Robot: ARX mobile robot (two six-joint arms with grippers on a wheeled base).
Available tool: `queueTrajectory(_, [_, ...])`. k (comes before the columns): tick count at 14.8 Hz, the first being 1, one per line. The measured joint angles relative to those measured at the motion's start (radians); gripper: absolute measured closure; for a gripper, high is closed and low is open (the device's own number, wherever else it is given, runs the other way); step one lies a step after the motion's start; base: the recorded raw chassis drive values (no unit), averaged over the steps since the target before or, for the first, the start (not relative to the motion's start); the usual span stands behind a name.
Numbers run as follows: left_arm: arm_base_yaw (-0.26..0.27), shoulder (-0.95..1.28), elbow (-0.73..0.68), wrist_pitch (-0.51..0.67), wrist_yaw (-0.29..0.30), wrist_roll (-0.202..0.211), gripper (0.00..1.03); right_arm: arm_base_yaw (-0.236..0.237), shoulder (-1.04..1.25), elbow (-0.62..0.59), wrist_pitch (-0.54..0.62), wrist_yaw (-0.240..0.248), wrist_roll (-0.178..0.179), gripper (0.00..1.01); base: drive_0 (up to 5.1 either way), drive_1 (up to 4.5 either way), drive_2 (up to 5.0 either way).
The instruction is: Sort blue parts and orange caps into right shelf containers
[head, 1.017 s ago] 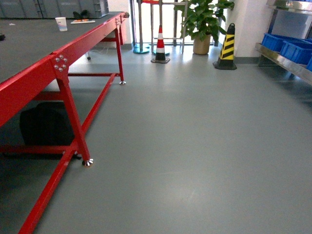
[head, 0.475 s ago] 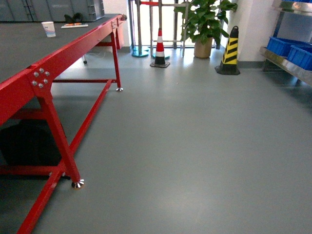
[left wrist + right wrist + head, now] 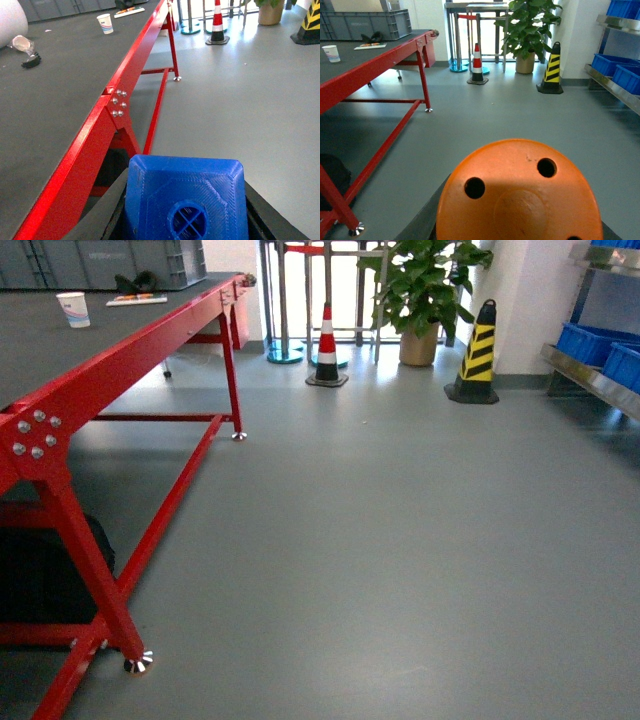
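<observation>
Blue plastic fills the near edge of our left wrist view: a blue part (image 3: 185, 197) sits pinched between the dark fingers (image 3: 107, 212) of our left gripper (image 3: 185, 220), its round cross-marked knob facing the camera. Our right gripper (image 3: 520, 227) is clamped on an orange cap (image 3: 520, 192), whose flat top with small holes takes up the near half of the right wrist view; only slivers of the dark fingers (image 3: 420, 225) show at either side of it. Neither gripper appears in the head view.

At left runs a red-framed table (image 3: 130, 350) with a dark top, carrying a white paper cup (image 3: 72, 308) towards its far end, with grey crates (image 3: 100, 262) at the far end. A black object (image 3: 40, 575) lies on the grey floor (image 3: 380, 540) under the table's near end. Far across the open floor stand a red-and-white cone (image 3: 327, 345), a potted plant (image 3: 420, 295) and a yellow-and-black cone (image 3: 477, 352). At the far right edge we see the right shelf (image 3: 595, 375), shiny steel, with blue containers (image 3: 590, 340) sitting on its rail, well apart from both held pieces
</observation>
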Motion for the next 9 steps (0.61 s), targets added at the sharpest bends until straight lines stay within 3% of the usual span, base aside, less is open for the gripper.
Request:
queueTrajectory(5, [0.0,0.0,0.0,0.001,0.0,0.0,0.58,0.0,0.0,0.0,-0.001,0.0,0.0,0.58,0.0,4.35,-4.3])
queueTrajectory(9, [0.0,0.002,0.0,0.0,-0.003,0.0,0.58,0.0,0.004,0.0,0.002,0.0,0.0,0.58,-1.1,-1.15,-1.1])
